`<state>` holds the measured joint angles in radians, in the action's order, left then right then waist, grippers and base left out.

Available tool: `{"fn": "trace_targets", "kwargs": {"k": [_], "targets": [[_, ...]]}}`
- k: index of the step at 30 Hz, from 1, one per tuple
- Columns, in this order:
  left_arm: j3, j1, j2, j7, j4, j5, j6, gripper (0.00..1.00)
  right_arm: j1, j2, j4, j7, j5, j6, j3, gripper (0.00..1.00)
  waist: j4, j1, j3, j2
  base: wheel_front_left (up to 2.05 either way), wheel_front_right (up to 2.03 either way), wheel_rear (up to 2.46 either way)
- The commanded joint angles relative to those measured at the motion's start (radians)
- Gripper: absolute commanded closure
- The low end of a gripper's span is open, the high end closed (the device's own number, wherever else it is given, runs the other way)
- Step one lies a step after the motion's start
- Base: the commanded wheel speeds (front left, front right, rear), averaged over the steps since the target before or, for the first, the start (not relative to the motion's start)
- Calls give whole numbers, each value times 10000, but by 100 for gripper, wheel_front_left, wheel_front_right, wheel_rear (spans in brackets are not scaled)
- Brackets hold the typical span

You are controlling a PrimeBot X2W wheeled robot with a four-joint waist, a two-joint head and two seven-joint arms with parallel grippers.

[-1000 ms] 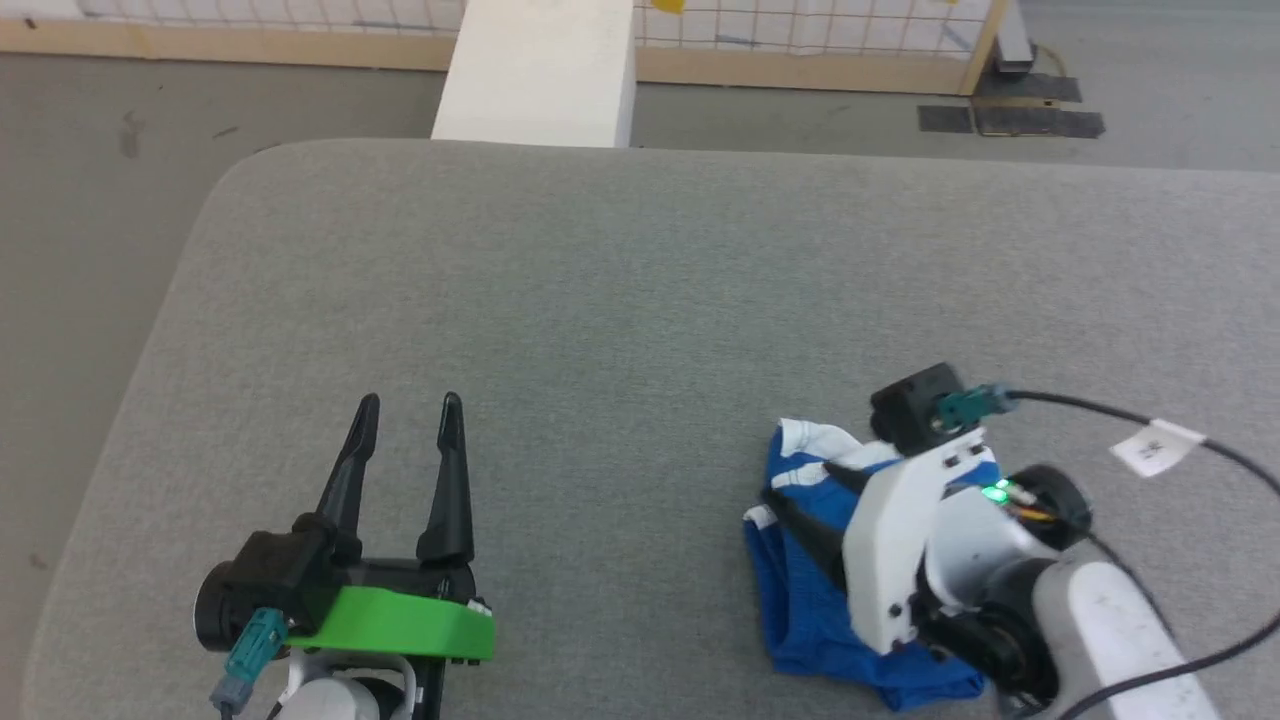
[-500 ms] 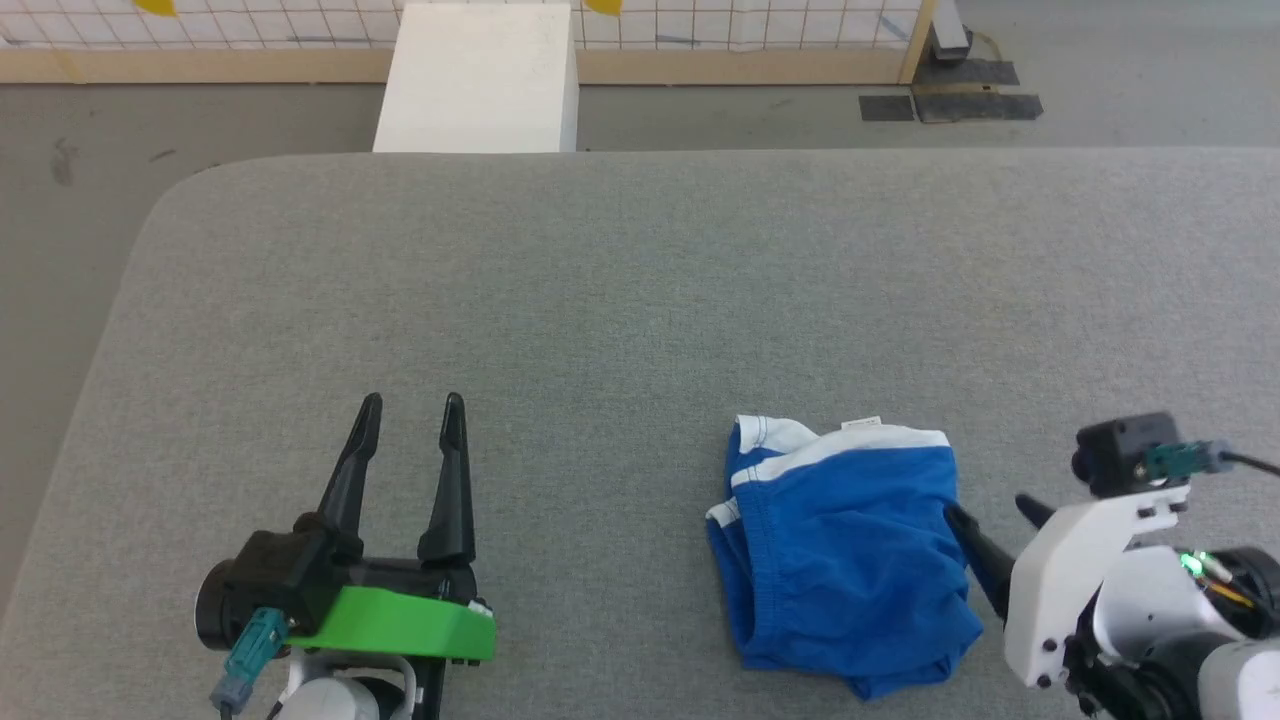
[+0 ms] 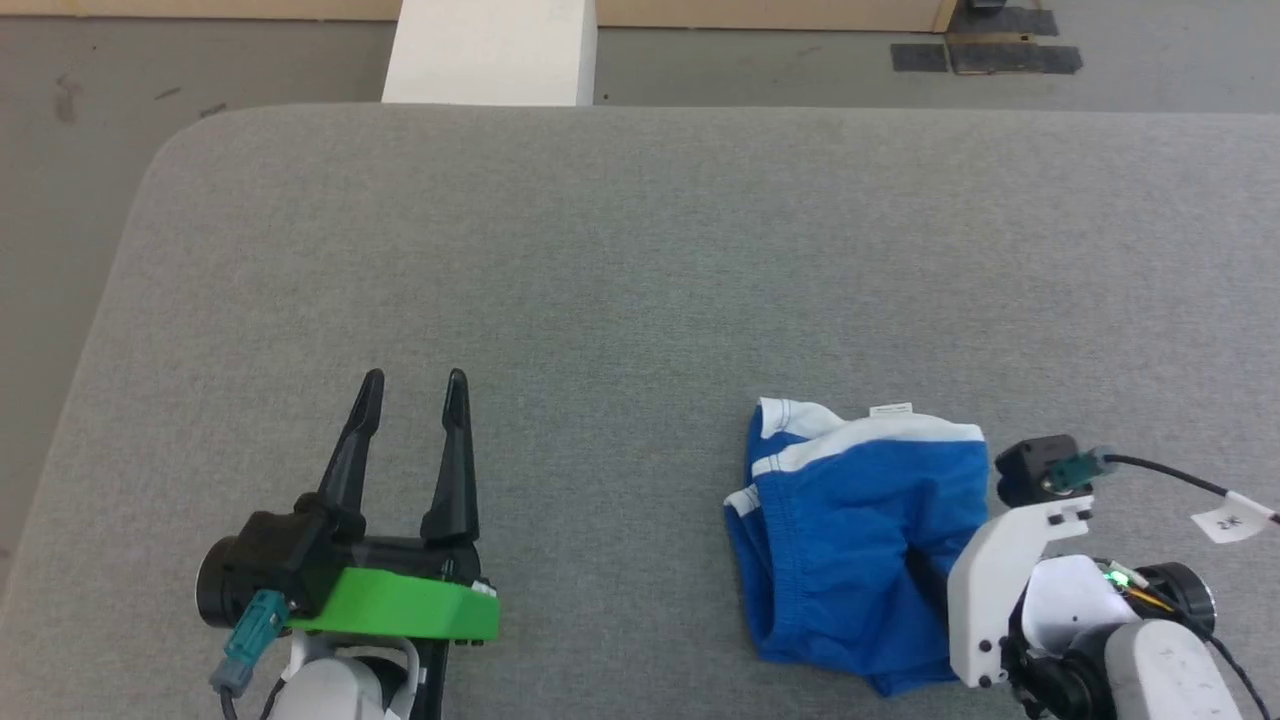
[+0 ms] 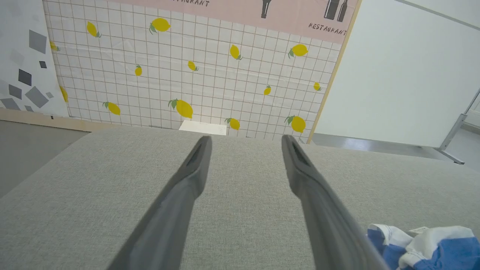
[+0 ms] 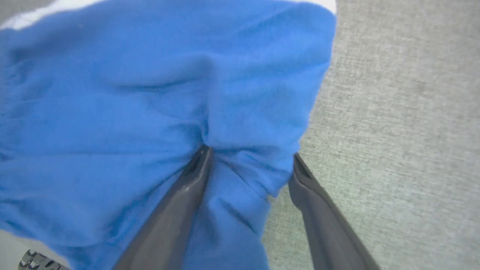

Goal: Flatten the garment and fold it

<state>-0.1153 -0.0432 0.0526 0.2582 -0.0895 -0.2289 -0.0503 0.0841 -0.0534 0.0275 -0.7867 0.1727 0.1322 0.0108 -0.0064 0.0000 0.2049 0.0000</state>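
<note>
Crumpled bright blue thin shorts with white stripes lie by the grey fabric table's near edge, toward its right corner. The right pincer, fingers apart, straddles a fold at their right side. The left pincer, fingers also apart, hovers near the near-left corner.

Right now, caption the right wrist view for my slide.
The open right gripper straddles a bunched edge of the crumpled blue shorts lying on the grey fabric surface.
</note>
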Motion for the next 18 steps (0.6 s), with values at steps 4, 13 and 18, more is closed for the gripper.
{"fn": "trace_targets", "kwargs": {"k": [4, 13, 18], "targets": [[10, -122, -24, 36, -27, 37, 74, 0, 226, -127, 669, 69, -176, -15, 110, 16, 73, 0, 67, 0, 0, 0, 0], [-52, -240, -24, 36, -62, -2, 140, 0, 646, -489, 1043, 409, 21, -15, 395, 100, -241, 0, 151, 0, 0, 0, 0], [5, -204, -24, 36, -62, 11, 117, 0, 1091, -1398, 977, 597, 427, -15, 1377, 100, -1154, 0, 365, 0, 0, 0, 0]]}}
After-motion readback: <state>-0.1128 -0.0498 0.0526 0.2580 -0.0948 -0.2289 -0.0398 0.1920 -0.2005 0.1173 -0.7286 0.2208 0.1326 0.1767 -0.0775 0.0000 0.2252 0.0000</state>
